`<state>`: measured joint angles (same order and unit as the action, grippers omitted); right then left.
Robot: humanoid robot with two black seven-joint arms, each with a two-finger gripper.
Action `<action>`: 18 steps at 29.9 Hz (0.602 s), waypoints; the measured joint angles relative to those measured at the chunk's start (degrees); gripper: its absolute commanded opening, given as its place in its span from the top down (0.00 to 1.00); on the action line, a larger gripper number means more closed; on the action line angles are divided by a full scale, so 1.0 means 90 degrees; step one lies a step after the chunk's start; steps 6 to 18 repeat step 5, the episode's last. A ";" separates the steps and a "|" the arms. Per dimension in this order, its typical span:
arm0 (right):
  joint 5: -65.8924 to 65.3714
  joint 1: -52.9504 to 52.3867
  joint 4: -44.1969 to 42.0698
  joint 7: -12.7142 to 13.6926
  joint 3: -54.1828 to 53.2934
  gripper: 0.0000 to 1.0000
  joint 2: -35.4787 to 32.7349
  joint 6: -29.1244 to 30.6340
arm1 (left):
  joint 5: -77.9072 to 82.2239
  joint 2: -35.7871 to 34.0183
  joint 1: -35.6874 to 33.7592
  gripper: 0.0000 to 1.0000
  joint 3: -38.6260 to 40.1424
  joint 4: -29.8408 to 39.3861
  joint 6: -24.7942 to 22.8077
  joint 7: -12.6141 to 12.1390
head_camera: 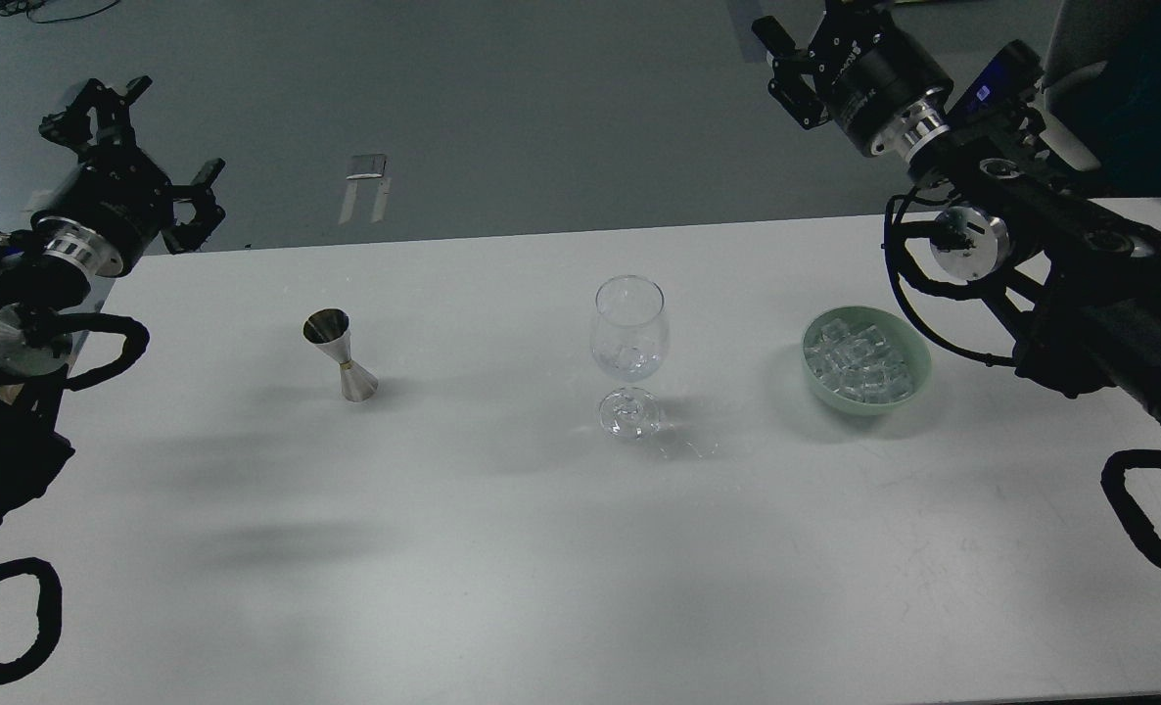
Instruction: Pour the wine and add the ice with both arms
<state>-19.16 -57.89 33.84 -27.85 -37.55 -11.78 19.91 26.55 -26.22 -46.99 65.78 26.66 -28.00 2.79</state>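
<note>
— What does the ice (862, 360) look like?

— Clear, glassy cubes heaped in a pale green bowl (908, 384) on the right side of the white tabletop (502, 548). No cube shows inside the stemmed wine glass (628, 333), which stands upright near the middle. Whether any wine lies in the glass, I cannot tell.

— And on the left?

— A steel jigger (340, 354), upright, well apart from the glass. What it holds cannot be seen from here.

— The arms?

— The left gripper (140, 157) hangs over the far left corner of the tabletop, fingers spread apart, holding nothing. The right gripper (796, 69) is raised beyond the far edge, above the floor (502, 108), its fingers also apart and empty.

— Room to move?

— Wide bare surface lies in front of all three things and between them. The bowl sits well in from the right edge, under the right arm (1080, 255); the jigger stands clear of the left arm (23, 323). The far edge runs well behind the glass row, with grey floor past it.
</note>
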 measured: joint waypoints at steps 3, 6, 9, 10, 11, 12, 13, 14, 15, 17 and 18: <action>0.0174 0.0161 -0.0317 -0.0015 -0.0292 0.01 0.0120 0.0456 | -0.0003 0.0076 -0.0140 0.02 -0.0103 -0.0294 0.0000 0.0003; 0.0210 0.0238 -0.0432 -0.0019 -0.0414 0.01 0.0197 0.0549 | -0.0017 0.0168 -0.0164 0.02 -0.0143 -0.0360 0.0000 0.0003; 0.0210 0.0238 -0.0432 -0.0019 -0.0414 0.01 0.0197 0.0549 | -0.0017 0.0168 -0.0164 0.02 -0.0143 -0.0360 0.0000 0.0003; 0.0210 0.0238 -0.0432 -0.0019 -0.0414 0.01 0.0197 0.0549 | -0.0017 0.0168 -0.0164 0.02 -0.0143 -0.0360 0.0000 0.0003; 0.0210 0.0238 -0.0432 -0.0019 -0.0414 0.01 0.0197 0.0549 | -0.0017 0.0168 -0.0164 0.02 -0.0143 -0.0360 0.0000 0.0003; 0.0210 0.0238 -0.0432 -0.0019 -0.0414 0.01 0.0197 0.0549 | -0.0017 0.0168 -0.0164 0.02 -0.0143 -0.0360 0.0000 0.0003; 0.0210 0.0238 -0.0432 -0.0019 -0.0414 0.01 0.0197 0.0549 | -0.0017 0.0168 -0.0164 0.02 -0.0143 -0.0360 0.0000 0.0003; 0.0210 0.0238 -0.0432 -0.0019 -0.0414 0.01 0.0197 0.0549 | -0.0017 0.0168 -0.0164 0.02 -0.0143 -0.0360 0.0000 0.0003; 0.0210 0.0238 -0.0432 -0.0019 -0.0414 0.01 0.0197 0.0549 | -0.0017 0.0168 -0.0164 0.02 -0.0143 -0.0360 0.0000 0.0003; 0.0210 0.0238 -0.0432 -0.0019 -0.0414 0.01 0.0197 0.0549 | -0.0017 0.0168 -0.0164 0.02 -0.0143 -0.0360 0.0000 0.0003; 0.0210 0.0238 -0.0432 -0.0019 -0.0414 0.01 0.0197 0.0549 | -0.0017 0.0168 -0.0164 0.02 -0.0143 -0.0360 0.0000 0.0003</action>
